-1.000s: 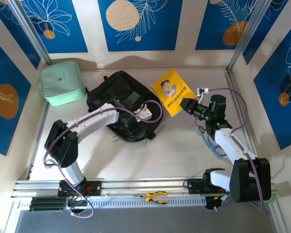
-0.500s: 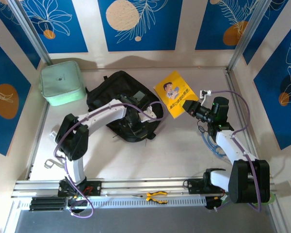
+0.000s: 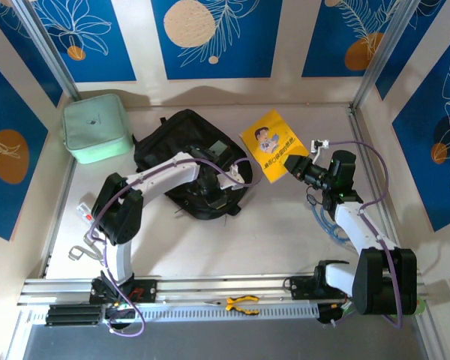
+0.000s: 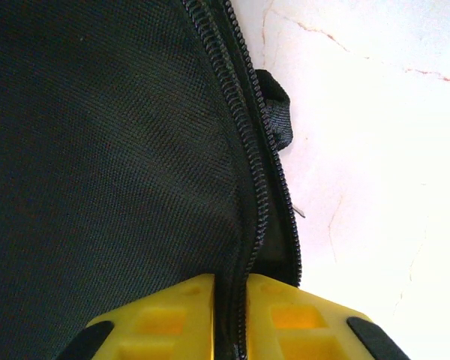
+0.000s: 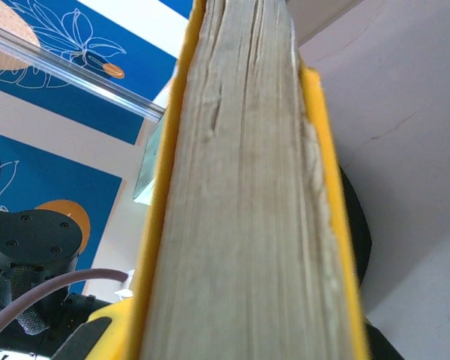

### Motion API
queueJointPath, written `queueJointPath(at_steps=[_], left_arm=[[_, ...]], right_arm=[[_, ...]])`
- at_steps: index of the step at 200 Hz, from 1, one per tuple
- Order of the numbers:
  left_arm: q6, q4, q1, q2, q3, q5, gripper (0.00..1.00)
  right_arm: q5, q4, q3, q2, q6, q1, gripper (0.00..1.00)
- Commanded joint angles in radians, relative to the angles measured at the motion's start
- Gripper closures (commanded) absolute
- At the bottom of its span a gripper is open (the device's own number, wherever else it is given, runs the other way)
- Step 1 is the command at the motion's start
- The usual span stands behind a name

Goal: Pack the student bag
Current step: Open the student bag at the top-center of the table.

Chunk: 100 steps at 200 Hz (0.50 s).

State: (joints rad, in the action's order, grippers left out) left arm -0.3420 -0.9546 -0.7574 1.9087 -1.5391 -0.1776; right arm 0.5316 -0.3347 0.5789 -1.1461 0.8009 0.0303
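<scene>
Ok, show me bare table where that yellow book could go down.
The widest bare table lies in front, between the student bag, the yellow book and the two arm bases. A smaller patch sits by the back-right corner. It is crowded around the mint case and the bag.

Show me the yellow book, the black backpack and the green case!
yellow book (image 3: pixel 265 141): top external view, on its front cover.
black backpack (image 3: pixel 174 135): top external view, on its upper fabric.
green case (image 3: pixel 97 127): top external view, on its top.
</scene>
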Motion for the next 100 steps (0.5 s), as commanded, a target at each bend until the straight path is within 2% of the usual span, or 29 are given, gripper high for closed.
queueJointPath(at_steps=[1,57,100], left_arm=[[-0.004,-0.01,0.0,-0.047,-0.018,0.004,0.87],[0.028,0.022,0.026,-0.128,-0.001,0.012,1.0],[0.067,0.099,0.052,-0.22,0.039,0.038,1.0]], right_arm=[[0.025,-0.052,0.001,0.033,-0.012,0.006,1.0],[0.008,-0.022,0.0,0.044,-0.02,0.008,1.0],[-0.022,0.021,-0.004,0.082,-0.027,0.026,1.0]])
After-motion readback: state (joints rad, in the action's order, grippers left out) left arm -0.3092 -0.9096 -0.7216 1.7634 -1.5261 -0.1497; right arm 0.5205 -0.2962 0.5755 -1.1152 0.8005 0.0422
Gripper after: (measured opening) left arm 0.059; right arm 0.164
